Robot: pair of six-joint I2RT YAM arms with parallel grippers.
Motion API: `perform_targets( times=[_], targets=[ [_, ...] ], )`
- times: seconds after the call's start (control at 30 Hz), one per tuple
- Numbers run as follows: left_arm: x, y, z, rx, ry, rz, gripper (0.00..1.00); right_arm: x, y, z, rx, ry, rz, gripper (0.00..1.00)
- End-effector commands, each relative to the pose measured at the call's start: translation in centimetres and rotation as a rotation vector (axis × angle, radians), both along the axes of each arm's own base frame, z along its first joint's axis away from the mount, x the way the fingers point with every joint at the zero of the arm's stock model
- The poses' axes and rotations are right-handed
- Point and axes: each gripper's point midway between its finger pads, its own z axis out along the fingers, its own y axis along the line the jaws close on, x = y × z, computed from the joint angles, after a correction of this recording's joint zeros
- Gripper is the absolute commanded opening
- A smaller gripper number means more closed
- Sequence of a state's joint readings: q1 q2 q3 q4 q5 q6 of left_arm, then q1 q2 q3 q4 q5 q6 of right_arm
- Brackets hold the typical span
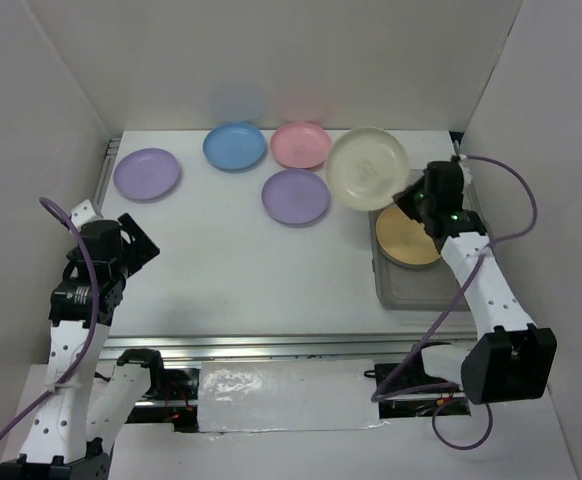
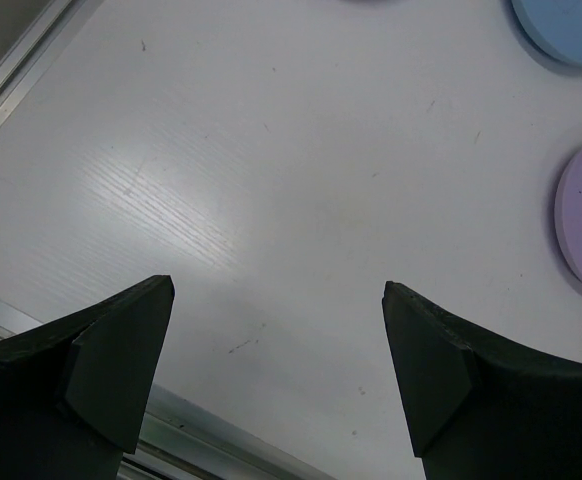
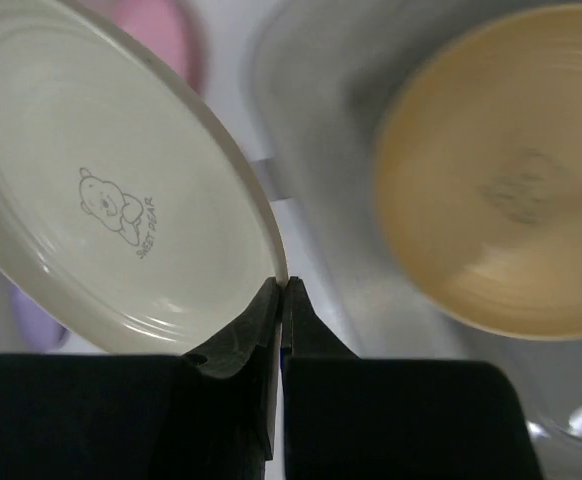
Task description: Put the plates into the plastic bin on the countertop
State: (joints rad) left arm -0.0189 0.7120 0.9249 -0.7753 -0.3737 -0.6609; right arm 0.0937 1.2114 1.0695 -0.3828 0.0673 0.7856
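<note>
At eleven o'clock from the translucent grey plastic bin (image 1: 416, 292), my right jaws pinched the round cream plastic plate (image 1: 367, 168) by its rim; it needed lowering inside.

the plastic bin (image 1: 416, 295) stands at the right side of the countertop (image 1: 231, 280). one plate (image 1: 408, 243) lies in the bin's far half. a tilted plate (image 1: 367, 168) hangs raised just behind the bin's far left corner, its rim pinched in the right gripper (image 3: 283, 290). left of the bin lie the nearest plate (image 1: 295, 196), behind it the second plate (image 1: 301, 145) and the third plate (image 1: 235, 146), and well apart the leftmost plate (image 1: 147, 173).
</note>
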Motion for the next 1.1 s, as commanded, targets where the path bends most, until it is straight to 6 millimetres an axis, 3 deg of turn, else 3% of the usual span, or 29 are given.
perform_targets(
  times=[0.0, 0.03, 0.1, 0.13, 0.27, 0.43, 0.73, 0.8, 0.83, 0.93, 0.97, 1.0, 1.03, 1.07],
  targets=[
    [1.1, -0.6, 0.4, 0.005, -0.03, -0.051, 0.99, -3.4, -6.7, -4.7, -0.026, 0.141, -0.144, 0.0],
    [1.1, -0.8, 0.4, 0.004, -0.029, -0.061, 0.99, -4.4, -9.5, -6.4, 0.005, 0.17, -0.218, 0.0],
    [1.5, -1.2, 0.1, -0.004, -0.022, -0.085, 0.99, -4.7, -11.3, -7.0, 0.055, 0.144, -0.258, 0.0],
    [1.6, -1.3, 0.1, -0.007, -0.018, -0.094, 0.99, -5.5, -12.9, -8.5, 0.088, 0.168, -0.307, 0.0],
    [2.0, -2.0, -0.6, -0.02, 0.008, -0.134, 0.99, -5.2, -14.5, -10.5, 0.167, 0.171, -0.322, 0.0],
    [2.3, -2.1, -0.7, -0.021, 0.013, -0.148, 0.99, -4.0, -15.1, -11.9, 0.175, 0.214, -0.3, 0.0],
    [2.4, -2.4, -1.0, -0.026, 0.026, -0.161, 0.99, -4.4, -14.8, -14.0, 0.189, 0.256, -0.293, 0.0],
    [2.5, -2.4, -0.9, -0.024, 0.025, -0.164, 0.99, -4.5, -14.8, -13.7, 0.187, 0.247, -0.306, 0.2],
    [2.5, -2.4, -0.9, -0.024, 0.023, -0.164, 0.99, -4.6, -14.8, -13.3, 0.178, 0.239, -0.313, 0.36],
    [2.4, -2.4, -1.0, -0.025, 0.025, -0.163, 0.99, -4.9, -14.6, -12.5, 0.163, 0.226, -0.326, 0.57],
    [2.5, -2.4, -0.9, -0.025, 0.023, -0.163, 0.99, -5.0, -14.4, -12.3, 0.164, 0.223, -0.326, 0.72],
    [2.4, -2.4, -1.0, -0.024, 0.026, -0.162, 0.99, -4.9, -14.4, -11.6, 0.16, 0.207, -0.326, 0.79],
    [2.4, -2.4, -1.0, -0.025, 0.025, -0.163, 0.99, -5.1, -14.2, -11.3, 0.154, 0.21, -0.326, 1.0],
    [2.4, -2.4, -1.0, -0.025, 0.023, -0.165, 0.99, -5.1, -14.2, -10.9, 0.145, 0.204, -0.328, 1.0]
  ],
)
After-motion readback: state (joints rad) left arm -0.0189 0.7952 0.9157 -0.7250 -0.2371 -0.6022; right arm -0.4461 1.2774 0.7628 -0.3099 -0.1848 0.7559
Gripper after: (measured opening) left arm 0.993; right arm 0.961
